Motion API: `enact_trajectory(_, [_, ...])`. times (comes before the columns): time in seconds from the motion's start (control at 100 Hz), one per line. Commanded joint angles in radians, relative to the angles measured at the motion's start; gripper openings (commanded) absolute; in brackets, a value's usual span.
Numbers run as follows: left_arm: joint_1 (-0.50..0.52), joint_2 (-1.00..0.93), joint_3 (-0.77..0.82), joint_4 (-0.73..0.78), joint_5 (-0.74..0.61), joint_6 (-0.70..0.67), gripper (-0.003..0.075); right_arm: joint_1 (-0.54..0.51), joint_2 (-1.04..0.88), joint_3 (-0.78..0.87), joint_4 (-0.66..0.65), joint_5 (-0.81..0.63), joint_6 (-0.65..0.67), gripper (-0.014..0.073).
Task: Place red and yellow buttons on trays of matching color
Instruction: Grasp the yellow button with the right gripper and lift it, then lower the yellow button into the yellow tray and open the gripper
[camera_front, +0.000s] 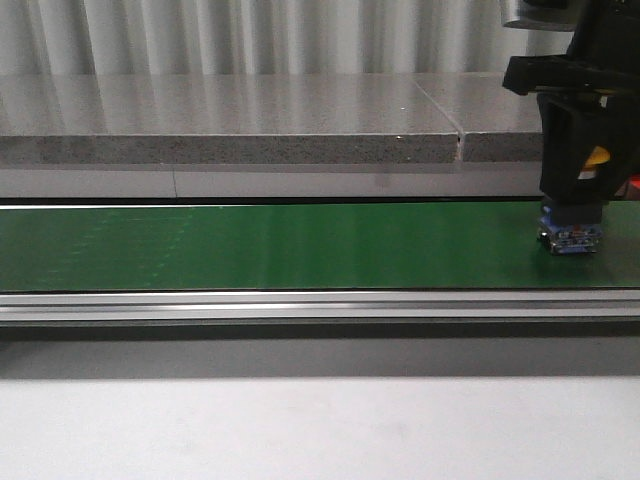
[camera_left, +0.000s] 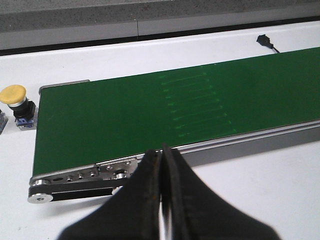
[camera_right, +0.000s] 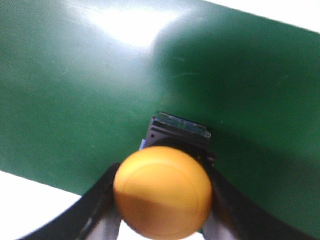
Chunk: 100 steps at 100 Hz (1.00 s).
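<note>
- White tabletop (camera_front: 300, 430) carries a long green conveyor belt (camera_front: 280, 245); a grey speckled ledge (camera_front: 230, 135) runs behind the belt, with pale vertical slats beyond it.
- Belt: the front view shows its aluminium side rail (camera_front: 300, 305); only the left wrist view shows the belt's end roller bracket (camera_left: 75, 180) and a small black connector (camera_left: 263, 40) on the white surface past the belt's far edge.
- Right gripper (camera_front: 575, 205): stands over the right end of the belt, clamped on a yellow button (camera_right: 162, 192). The right wrist view shows a black finger on each side of the button's body, with the dome-shaped cap between them and the belt beneath. The front view shows only a sliver of yellow and the button's blue base touching or just above the belt.
- Left gripper (camera_left: 161, 200): fingers pressed together, holding nothing, just beside the belt's end on the rail side. Not visible in the front view.
- Second yellow button (camera_left: 17, 105): upright on the white surface just beside the belt's end, seen only in the left wrist view.
</note>
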Motion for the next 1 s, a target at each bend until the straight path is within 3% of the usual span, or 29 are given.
enact_trajectory(0.0, [-0.008, 0.005, -0.026, -0.012, -0.066, -0.001, -0.0020, -0.011, -0.069, -0.026, -0.005, -0.046, 0.019, 0.0178])
enact_trajectory(0.33, [-0.008, 0.005, -0.026, -0.012, -0.066, -0.001, -0.0020, -0.144, -0.203, -0.026, -0.018, -0.113, 0.084, 0.0178])
enact_trajectory(0.99, [-0.008, 0.005, -0.026, -0.012, -0.066, -0.001, -0.0020, -0.758, -0.248, -0.026, -0.058, -0.084, 0.166, 0.0178])
